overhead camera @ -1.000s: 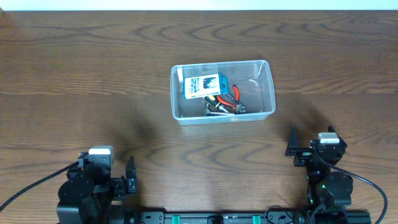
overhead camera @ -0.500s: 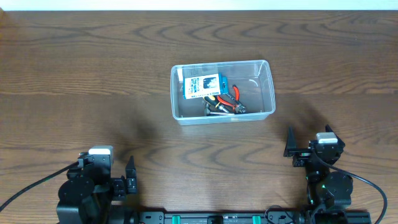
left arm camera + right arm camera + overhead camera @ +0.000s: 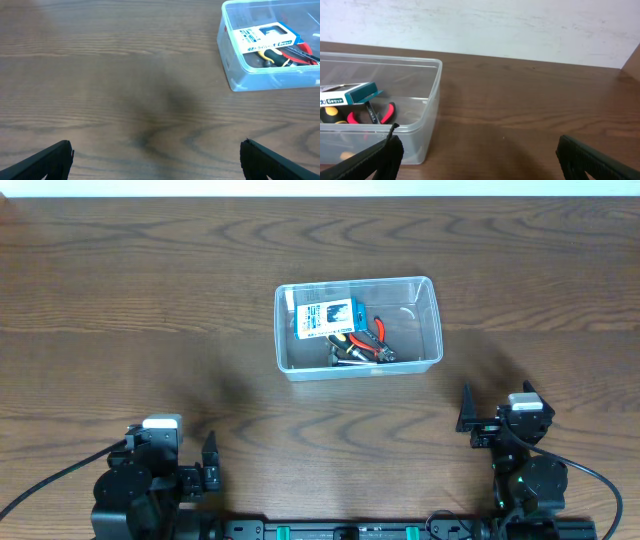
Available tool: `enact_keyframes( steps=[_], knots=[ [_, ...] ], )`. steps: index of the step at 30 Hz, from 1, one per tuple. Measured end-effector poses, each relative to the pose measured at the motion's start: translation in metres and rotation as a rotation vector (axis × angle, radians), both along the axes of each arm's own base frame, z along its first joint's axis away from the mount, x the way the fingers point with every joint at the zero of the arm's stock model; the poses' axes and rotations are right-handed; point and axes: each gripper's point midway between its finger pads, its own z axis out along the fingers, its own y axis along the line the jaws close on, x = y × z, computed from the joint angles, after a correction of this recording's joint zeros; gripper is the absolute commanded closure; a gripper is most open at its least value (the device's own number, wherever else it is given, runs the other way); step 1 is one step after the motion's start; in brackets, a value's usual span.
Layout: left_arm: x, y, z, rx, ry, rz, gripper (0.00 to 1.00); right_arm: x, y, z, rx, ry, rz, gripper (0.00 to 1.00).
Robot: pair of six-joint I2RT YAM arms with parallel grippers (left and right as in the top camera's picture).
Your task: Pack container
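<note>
The clear plastic container [image 3: 432, 320] stands in the middle of the table. In it lie a blue-and-white box [image 3: 328, 316], red-handled pliers [image 3: 372, 340] and a yellow-and-black handled tool [image 3: 345, 340]. The container also shows in the left wrist view [image 3: 227, 55] and the right wrist view [image 3: 431, 105]. My left gripper [image 3: 195, 470] is open and empty at the near left, far from the container. My right gripper [image 3: 495, 420] is open and empty at the near right, just short of the container's right end.
The table is dark wood [image 3: 150, 300]. A pale wall [image 3: 520, 25] rises behind its far edge.
The right arm shifted a little to the left between one second and half a second ago. Since then nothing has moved.
</note>
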Motion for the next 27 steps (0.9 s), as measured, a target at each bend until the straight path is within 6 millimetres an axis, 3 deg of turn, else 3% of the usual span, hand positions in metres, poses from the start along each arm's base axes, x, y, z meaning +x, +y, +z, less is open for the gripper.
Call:
enact_keyframes(
  steps=[7,12,18,23,27],
  knots=[
    [0.004,-0.019,0.001,-0.069,-0.146,-0.095,0.02,0.000,0.000,0.000,0.000,0.000,0.000,0.01],
    [0.032,-0.027,-0.023,-0.078,-0.256,-0.134,0.02,0.000,0.000,-0.001,0.000,0.001,0.001,0.01],
    [0.072,-0.032,-0.036,-0.079,-0.423,-0.152,0.02,0.000,0.001,-0.001,0.000,0.000,0.003,0.01],
    [0.085,-0.035,-0.060,-0.076,-0.451,-0.164,0.02,0.000,0.001,-0.001,0.000,0.000,0.003,0.01],
    [0.085,-0.041,-0.058,-0.060,-0.472,-0.210,0.02,0.000,0.001,0.000,0.001,-0.002,0.003,0.01]
  ],
)
